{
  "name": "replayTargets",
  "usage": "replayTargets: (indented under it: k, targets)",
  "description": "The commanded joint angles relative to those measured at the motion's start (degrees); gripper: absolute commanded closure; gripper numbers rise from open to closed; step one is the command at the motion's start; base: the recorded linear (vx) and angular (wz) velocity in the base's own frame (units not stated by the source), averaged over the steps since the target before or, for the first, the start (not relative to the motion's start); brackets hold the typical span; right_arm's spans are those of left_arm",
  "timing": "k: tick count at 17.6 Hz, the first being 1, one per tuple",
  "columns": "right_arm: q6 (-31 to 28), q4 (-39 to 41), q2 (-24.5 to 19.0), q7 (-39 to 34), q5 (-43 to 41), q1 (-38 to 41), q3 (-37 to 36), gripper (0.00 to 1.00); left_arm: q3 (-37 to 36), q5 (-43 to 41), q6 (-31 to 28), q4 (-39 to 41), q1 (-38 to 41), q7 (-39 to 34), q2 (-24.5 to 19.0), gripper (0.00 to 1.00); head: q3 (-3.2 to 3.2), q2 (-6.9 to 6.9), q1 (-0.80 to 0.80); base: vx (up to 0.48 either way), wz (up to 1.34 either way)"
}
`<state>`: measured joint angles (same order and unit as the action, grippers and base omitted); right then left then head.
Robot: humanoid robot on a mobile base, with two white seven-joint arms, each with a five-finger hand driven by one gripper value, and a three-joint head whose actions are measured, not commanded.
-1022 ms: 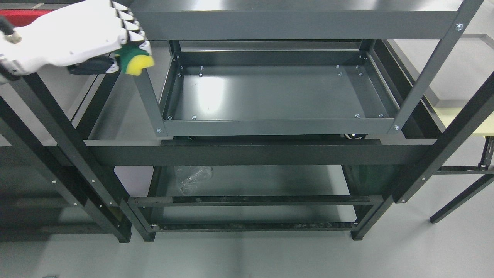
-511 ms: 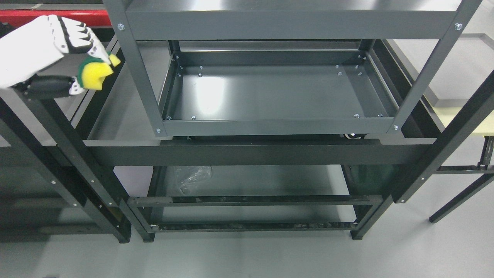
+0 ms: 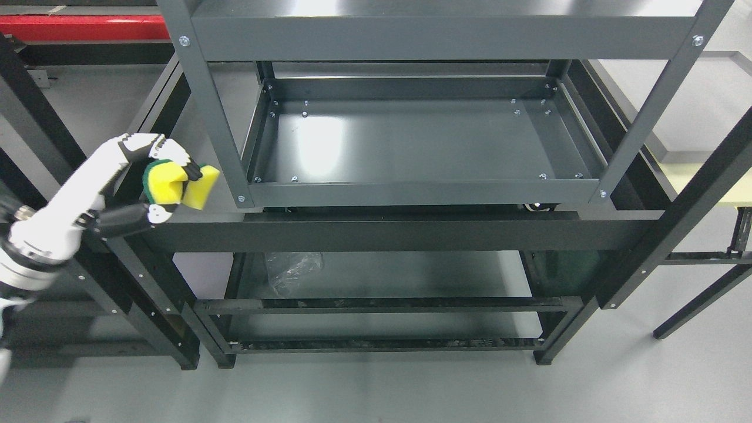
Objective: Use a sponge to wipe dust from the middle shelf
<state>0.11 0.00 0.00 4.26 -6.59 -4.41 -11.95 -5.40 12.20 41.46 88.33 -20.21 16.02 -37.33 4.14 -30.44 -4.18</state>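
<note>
My left hand (image 3: 154,185) comes in from the lower left, its white fingers curled around a yellow sponge with a green back (image 3: 176,184). The sponge is squeezed and sticks out to the right of the fingers. It hangs just outside the left front post (image 3: 211,111) of the dark grey rack, level with the front lip of the middle shelf (image 3: 411,138). That shelf is a shallow grey tray with a bright glare patch near its left side. The sponge is left of the tray and not touching it. My right arm does not show.
The rack's top shelf (image 3: 440,26) overhangs the tray. A wide dark crossbeam (image 3: 388,234) runs below it. A crumpled clear plastic bag (image 3: 292,269) lies on the lower shelf. Black posts of a neighbouring rack (image 3: 88,205) stand behind my left arm. A pale table (image 3: 714,182) is at right.
My left hand with the sponge has dropped from the upper left corner down and a little right, to the level of the middle shelf's front lip. The rack has not moved.
</note>
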Motion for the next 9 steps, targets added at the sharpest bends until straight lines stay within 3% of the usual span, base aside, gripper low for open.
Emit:
replayTargets:
  k: [1,4,6,9]
  targets:
    - [-4.2,1.0,1.0,-0.1,0.0,0.0,0.0,0.00,7.7,-3.6,-13.2,-0.5,2.9,-1.3,36.3,1.00,0.00,0.00,0.00,0.000,0.00]
    - [-4.2,1.0,1.0,-0.1,0.0,0.0,0.0,0.00,4.5,-9.9,-26.3,-0.8,2.6,-11.6,36.3,1.00,0.00,0.00,0.00,0.000,0.00]
    - [-4.2,1.0,1.0,-0.1,0.0,0.0,0.0,0.00,0.8,-10.0,-38.7,-2.5,2.5,-23.3,36.3,0.99,0.00,0.00,0.00,0.000,0.00]
    - [-4.2,1.0,1.0,-0.1,0.0,0.0,0.0,0.00,-7.8,-8.1,-47.2,4.4,1.4,-31.6,36.3,0.99,0.00,0.00,0.00,0.000,0.00]
